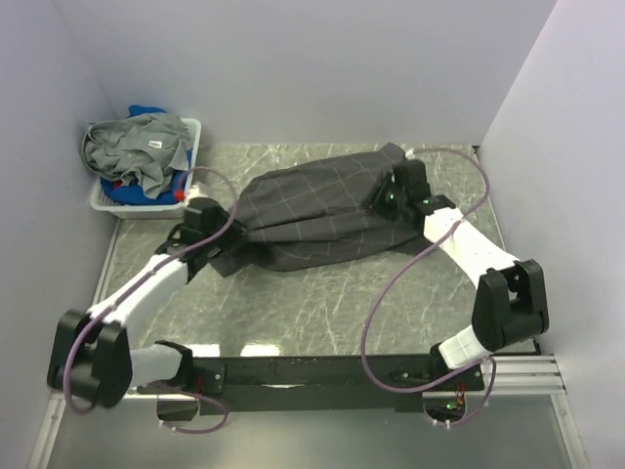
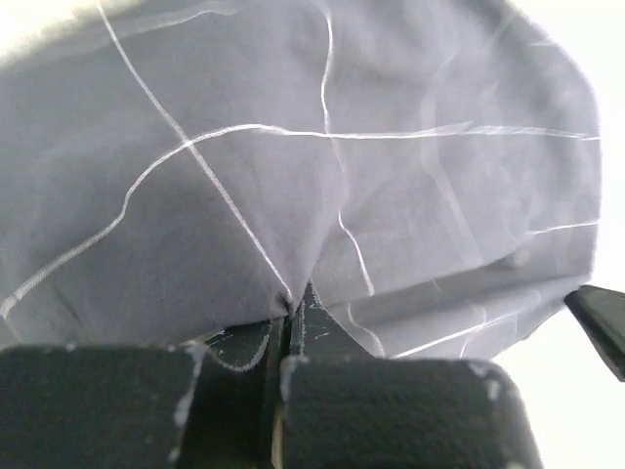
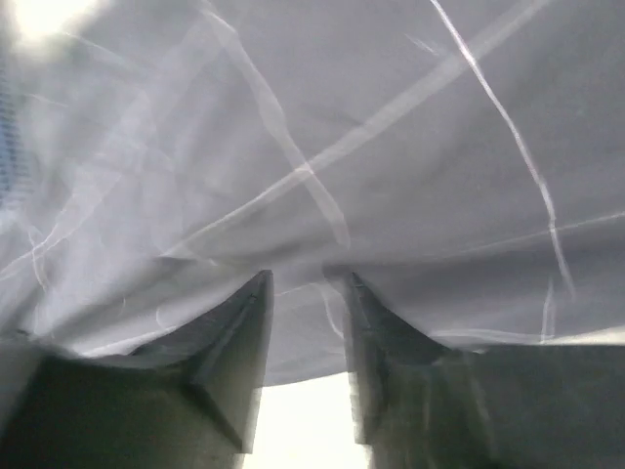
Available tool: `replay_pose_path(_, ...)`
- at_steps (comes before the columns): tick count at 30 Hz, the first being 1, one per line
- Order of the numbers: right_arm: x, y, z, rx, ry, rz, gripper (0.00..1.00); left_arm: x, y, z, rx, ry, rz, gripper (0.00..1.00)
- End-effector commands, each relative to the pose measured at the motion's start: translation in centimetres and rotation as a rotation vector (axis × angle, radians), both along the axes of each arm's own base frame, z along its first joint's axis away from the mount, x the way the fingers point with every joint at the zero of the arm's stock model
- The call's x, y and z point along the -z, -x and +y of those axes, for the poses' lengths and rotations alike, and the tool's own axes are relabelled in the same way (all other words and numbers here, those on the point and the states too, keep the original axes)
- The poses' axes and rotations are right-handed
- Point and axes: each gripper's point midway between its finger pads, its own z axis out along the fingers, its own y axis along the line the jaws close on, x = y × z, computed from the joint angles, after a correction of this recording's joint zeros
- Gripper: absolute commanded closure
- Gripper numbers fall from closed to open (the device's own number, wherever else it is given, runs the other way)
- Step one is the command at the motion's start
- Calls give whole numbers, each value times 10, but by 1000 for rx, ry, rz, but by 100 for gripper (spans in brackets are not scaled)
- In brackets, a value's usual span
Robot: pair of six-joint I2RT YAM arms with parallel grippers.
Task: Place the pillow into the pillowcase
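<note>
The dark charcoal pillowcase (image 1: 322, 217) with a pale grid lies bulging across the middle of the table. The pillow does not show in any view. My left gripper (image 1: 217, 234) is at the pillowcase's left end; in the left wrist view the gripper (image 2: 293, 308) is shut on a pinched fold of the cloth (image 2: 293, 176). My right gripper (image 1: 391, 200) is at the pillowcase's right end. In the right wrist view the gripper (image 3: 305, 278) has its jaws apart, with the cloth (image 3: 342, 147) beyond the bare fingertips and not held between them.
A white basket (image 1: 105, 203) heaped with grey and blue clothes (image 1: 137, 147) stands at the back left corner. Walls close in the table on the left, back and right. Purple cables loop from both arms over the table.
</note>
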Motion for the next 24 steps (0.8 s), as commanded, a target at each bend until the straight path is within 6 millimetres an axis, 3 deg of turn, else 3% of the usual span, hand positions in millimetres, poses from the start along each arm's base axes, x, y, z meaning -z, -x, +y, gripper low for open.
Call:
replay_pose_path(1, -50, 12, 15, -105, 24, -133, 41, -33, 6, 56, -131, -19, -77, 99)
replay_pose_path(3, -43, 22, 8, -68, 18, -149, 29, -33, 10, 77, -170, -9, -74, 99)
replay_pose_path(4, -25, 37, -8, -11, 25, -130, 25, -35, 15, 76, -149, 8, -85, 99)
replay_pose_path(5, -21, 36, -21, 39, 13, -150, 23, -36, 17, 77, -147, 12, -79, 99)
replay_pose_path(6, -12, 41, -31, 74, -1, -143, 23, -37, 18, 79, -149, 8, -82, 99)
replay_pose_path(7, 13, 57, -39, 98, -41, -94, 24, -44, 19, 79, -142, 12, -94, 99)
replay_pose_path(8, 18, 53, -55, 153, -72, -104, 25, -47, 19, 80, -140, 13, -100, 99)
replay_pose_path(10, 43, 63, -69, 199, -119, -51, 34, -59, 17, 79, -132, 23, -127, 99)
replay_pose_path(11, 46, 62, -79, 227, -140, -51, 35, -63, 15, 78, -131, 25, -131, 99)
replay_pose_path(16, 70, 65, -86, 282, -177, 1, 37, -83, 5, 75, -113, 31, -151, 99)
replay_pose_path(19, 83, 59, -82, 285, -207, 29, 38, -98, -2, 74, -111, 38, -184, 99)
replay_pose_path(21, 78, 43, -81, 288, -227, 17, 39, -106, -8, 71, -94, 44, -196, 99)
replay_pose_path(23, 84, 30, -88, 310, -224, 44, 56, -129, -19, 69, -79, 48, -245, 99)
replay_pose_path(24, 67, 12, -89, 296, -246, 12, 73, -131, -28, 64, -41, 48, -242, 99)
